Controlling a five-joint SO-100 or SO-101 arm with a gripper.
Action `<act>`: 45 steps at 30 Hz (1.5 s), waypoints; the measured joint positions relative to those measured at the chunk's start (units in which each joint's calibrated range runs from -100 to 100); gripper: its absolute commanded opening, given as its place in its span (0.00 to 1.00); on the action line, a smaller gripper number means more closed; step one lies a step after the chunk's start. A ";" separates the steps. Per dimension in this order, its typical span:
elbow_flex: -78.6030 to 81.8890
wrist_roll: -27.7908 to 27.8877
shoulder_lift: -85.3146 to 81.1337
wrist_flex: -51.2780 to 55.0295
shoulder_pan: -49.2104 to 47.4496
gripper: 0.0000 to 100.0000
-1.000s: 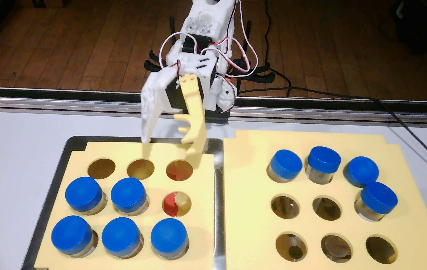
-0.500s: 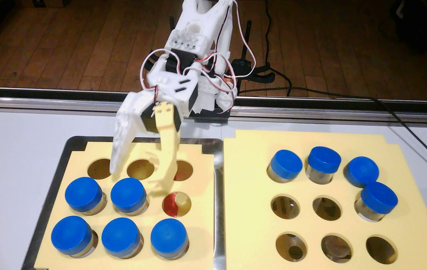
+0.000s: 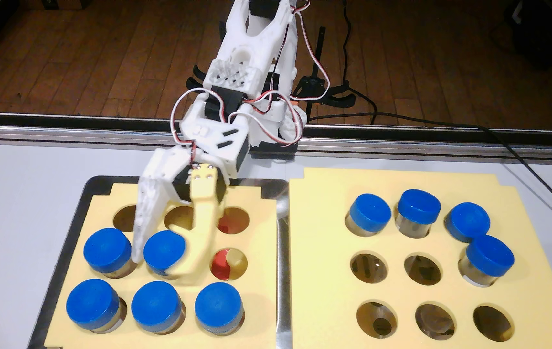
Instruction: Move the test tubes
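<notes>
Since a second ago the arm has swung down and nearer, from over the far row of empty holes onto the middle row of the left foam board [image 3: 261, 241]. Gripper [image 3: 158, 266] now straddles the centre test tube [image 3: 164, 250] of that board: white finger in the gap between it and the tube to its left [image 3: 107, 247], yellow finger curling round its right and near side. Jaws spread wide; contact with the cap can't be confirmed, nothing lifted.

Judgement: approach done, closing comes next.

Five tubes on the left board: two in the middle row, three in the near row [image 3: 156, 310]. Four sit on the right board [image 3: 328, 208], three in the far row [image 3: 419, 206] and one at the right of its middle row [image 3: 489, 256]. Five holes there are empty.
</notes>
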 measured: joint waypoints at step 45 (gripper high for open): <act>-14.15 -0.05 -7.54 -0.19 -35.75 0.03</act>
